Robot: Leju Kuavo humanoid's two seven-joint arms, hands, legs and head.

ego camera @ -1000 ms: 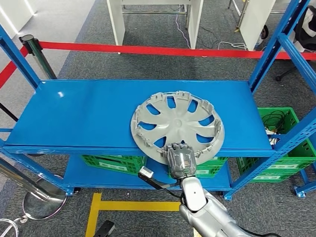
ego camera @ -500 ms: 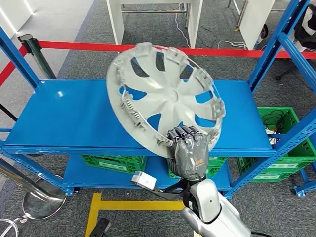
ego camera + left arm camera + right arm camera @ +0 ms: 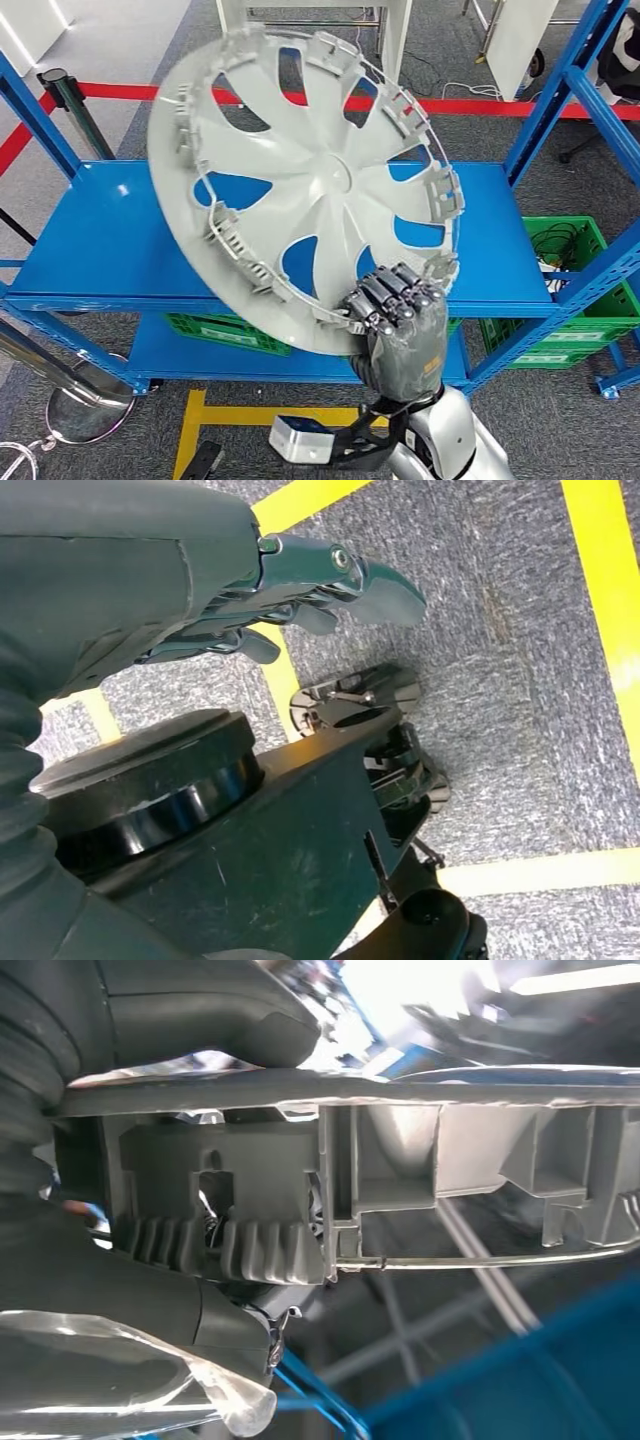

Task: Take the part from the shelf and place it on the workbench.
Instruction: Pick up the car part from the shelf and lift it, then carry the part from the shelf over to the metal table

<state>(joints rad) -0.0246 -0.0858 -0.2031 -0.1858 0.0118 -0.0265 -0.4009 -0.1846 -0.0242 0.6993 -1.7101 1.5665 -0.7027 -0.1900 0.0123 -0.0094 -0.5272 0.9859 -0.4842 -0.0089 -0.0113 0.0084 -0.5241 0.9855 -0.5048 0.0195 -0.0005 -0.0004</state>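
Pick looks done, place not yet. The blue shelf [image 3: 136, 235] top deck has nothing resting on it where the part would sit; the hubcap [image 3: 302, 190] is up in the air, clear of the deck, tilted steeply with its ribbed back side and clips facing the head camera. No workbench that I can confirm in these views; white table legs beyond the red barrier tape [image 3: 483, 106] might belong to one, can't tell. So what's left, as I judge it: carry to the bench and set down.

Grip: right hand [image 3: 398, 325] is closed on the hubcap rim at its lowest edge, fingers [image 3: 389, 290] curled over the rim from the near side. Whole disc sits above and to the left of the hand, cantilevered from that one rim point. Right wrist view agrees: rim [image 3: 226, 1215] clamped between thumb and fingers.

Left hand [image 3: 317, 575] hangs low over grey carpet with yellow floor tape [image 3: 604, 590], fingers loosely curled and close together, holding nothing.

Green crates [image 3: 573, 290] sit on the lower level, not involved.
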